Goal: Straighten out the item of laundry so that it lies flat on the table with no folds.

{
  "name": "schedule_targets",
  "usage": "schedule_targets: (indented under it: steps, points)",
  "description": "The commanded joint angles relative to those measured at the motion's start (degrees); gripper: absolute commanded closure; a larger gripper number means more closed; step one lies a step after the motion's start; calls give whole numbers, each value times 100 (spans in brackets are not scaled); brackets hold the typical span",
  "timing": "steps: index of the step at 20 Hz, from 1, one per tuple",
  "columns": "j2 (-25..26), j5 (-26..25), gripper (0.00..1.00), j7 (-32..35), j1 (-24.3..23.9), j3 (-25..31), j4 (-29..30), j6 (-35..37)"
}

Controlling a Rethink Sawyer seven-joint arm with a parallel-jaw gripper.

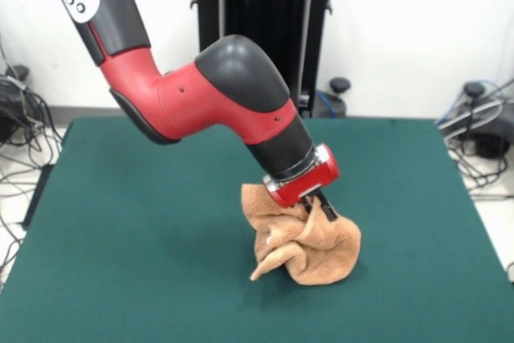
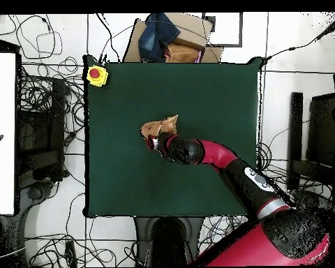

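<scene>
The tan-orange towel [image 1: 309, 247] is bunched into a crumpled heap with many folds near the middle of the dark green table [image 1: 136, 222]. My gripper [image 1: 321, 208] comes down at a slant from the red and black arm, and its dark fingers are pinched into the top of the heap. The towel's lower folds rest on the table and one corner sticks out to the lower left. In the overhead view the towel [image 2: 160, 127] is a small crumpled shape just beyond my gripper [image 2: 155, 139], on the table [image 2: 219, 98].
A yellow box with a red button [image 2: 96, 75] sits on one table corner. A cardboard box with dark blue cloth [image 2: 169, 36] stands off the table's far edge. Cables lie on the floor all around the table.
</scene>
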Motion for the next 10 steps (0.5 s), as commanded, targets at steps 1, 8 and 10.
schedule_targets:
  steps: [1,8,10]
  points:
    - [232,-316,100,-359,76,116,31,-105]
    - [-819,-183,100,682,416,67,963,-599]
    - [-1329,5,100,944,454,115,1382,-564]
